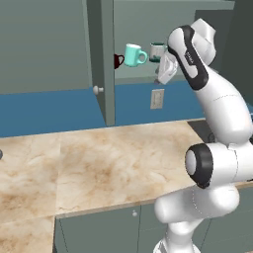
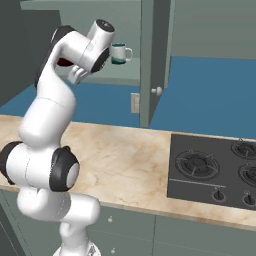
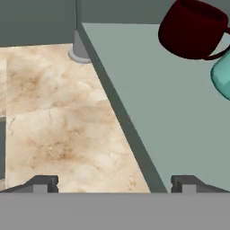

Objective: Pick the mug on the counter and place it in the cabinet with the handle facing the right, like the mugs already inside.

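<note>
Left base view, upper middle of the frame: we see the mug (image 1: 133,54), mint with a white inside, standing on the pale shelf (image 1: 143,74) of the cabinet (image 1: 101,59), its loop handle turned toward the right of the frame. To its left the dark red mug (image 1: 118,61) peeks out from behind the cabinet's tall narrow door, which carries a small round white knob (image 1: 98,90). To the mint mug's right we see the white mug with a dark teal band (image 1: 157,51), partly hidden by the arm. The gripper (image 1: 164,71) hangs just below and to the right of the mint mug, near the shelf's front edge and apart from it.

From the right base view we find the banded mug (image 2: 120,53) in the upper middle, handle to the right, with the arm's wrist covering the shelf area to its left. A black cooktop (image 2: 215,170) sits in the counter (image 2: 125,155) at the lower right of that frame.

In the hand view the two dark fingertips stand at the bottom corners, spread wide with nothing between them: the gripper (image 3: 117,184) is released and empty. The shelf (image 3: 170,112) runs diagonally across the right half; the dark red mug (image 3: 191,29) sits at the upper right, and a sliver of the mint mug (image 3: 222,78) shows at the right edge just below it. The marbled counter (image 3: 54,117) fills the left half.
</note>
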Robot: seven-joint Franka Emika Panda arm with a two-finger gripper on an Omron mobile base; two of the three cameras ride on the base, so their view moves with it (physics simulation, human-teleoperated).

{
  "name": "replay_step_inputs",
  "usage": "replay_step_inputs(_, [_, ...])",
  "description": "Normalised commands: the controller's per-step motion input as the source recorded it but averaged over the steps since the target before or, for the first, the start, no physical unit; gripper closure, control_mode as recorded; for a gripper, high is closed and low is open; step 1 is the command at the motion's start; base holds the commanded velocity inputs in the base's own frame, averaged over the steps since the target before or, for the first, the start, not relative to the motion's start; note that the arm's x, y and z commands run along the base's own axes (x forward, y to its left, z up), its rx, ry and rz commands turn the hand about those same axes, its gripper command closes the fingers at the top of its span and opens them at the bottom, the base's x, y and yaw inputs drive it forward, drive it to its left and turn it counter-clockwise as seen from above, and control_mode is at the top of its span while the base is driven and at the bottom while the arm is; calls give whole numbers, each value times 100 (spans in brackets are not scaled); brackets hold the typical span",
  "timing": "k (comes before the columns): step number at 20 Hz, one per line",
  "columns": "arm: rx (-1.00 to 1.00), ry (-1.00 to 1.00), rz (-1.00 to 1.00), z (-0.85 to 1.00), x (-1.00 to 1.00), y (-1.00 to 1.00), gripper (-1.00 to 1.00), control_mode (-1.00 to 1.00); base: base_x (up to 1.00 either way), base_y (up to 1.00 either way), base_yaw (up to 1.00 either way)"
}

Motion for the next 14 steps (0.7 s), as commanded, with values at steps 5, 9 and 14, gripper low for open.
replay_step_inputs(5, [-1, -3, 0, -18, -59, 1, -100, -100, 0, 0, 0])
replay_step_inputs(9, [-2, -2, 0, -31, -57, 3, -100, -100, 0, 0, 0])
replay_step_inputs(14, [-4, 0, 0, -41, -48, 2, -100, -100, 0, 0, 0])
